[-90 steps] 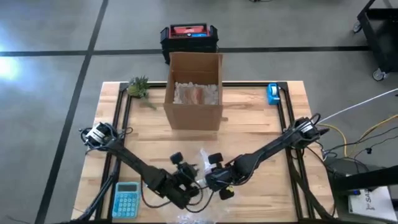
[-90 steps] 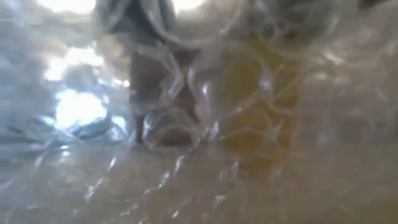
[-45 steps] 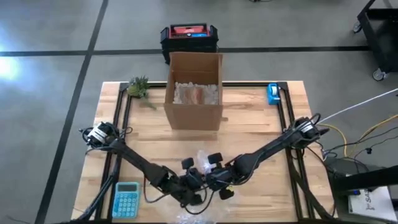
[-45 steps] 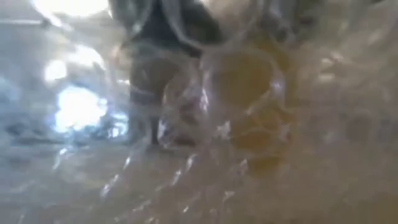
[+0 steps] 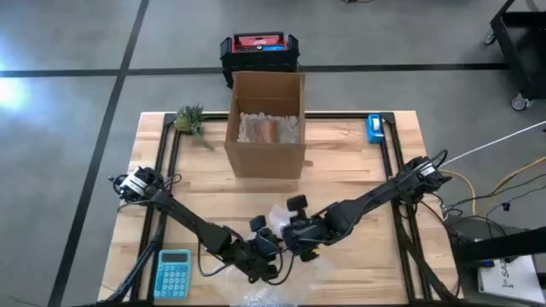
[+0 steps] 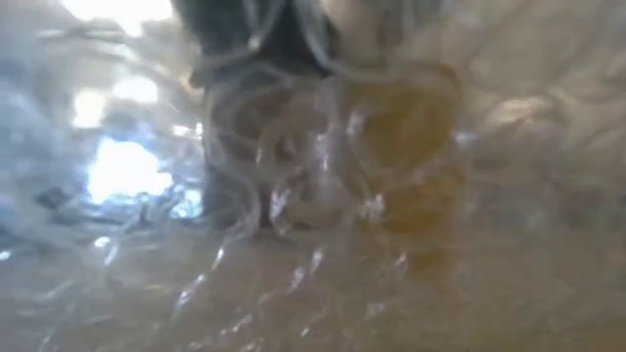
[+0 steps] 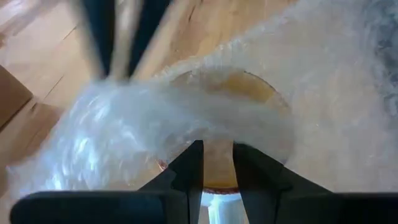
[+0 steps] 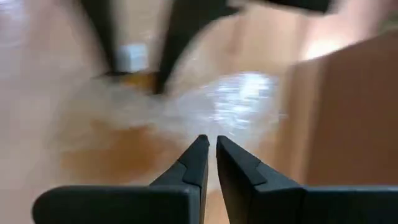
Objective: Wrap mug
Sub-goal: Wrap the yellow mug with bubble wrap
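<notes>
Surface (image 5: 358,170): your wooden work area filled the high view, with both arms reaching in from the 9 and 3 o'clock edges toward 6 o'clock.
Cardboard box (image 5: 265,128): it stood open at 12 o'clock, with pale packing inside.
Bubble wrap (image 5: 286,223): you had a clear sheet bunched at 6 o'clock; it veiled the whole low view (image 6: 489,274).
Calculator (image 5: 173,273): it lay at 7 o'clock, well apart from the wrap.
Mug (image 7: 249,84): the amber mug sat under the wrap at 6 o'clock, between the two grippers; it showed as a yellow-brown shape in the low view (image 6: 406,137).
Left gripper (image 7: 217,163): its fingers were apart over the bubble wrap at the mug's rim.
Right gripper (image 8: 210,149): its fingers were nearly together just over the wrap; you could not tell whether they held it.
Plant sprig (image 5: 189,119): it lay at 10 o'clock.
Tape dispenser (image 5: 374,128): blue, at 2 o'clock.
</notes>
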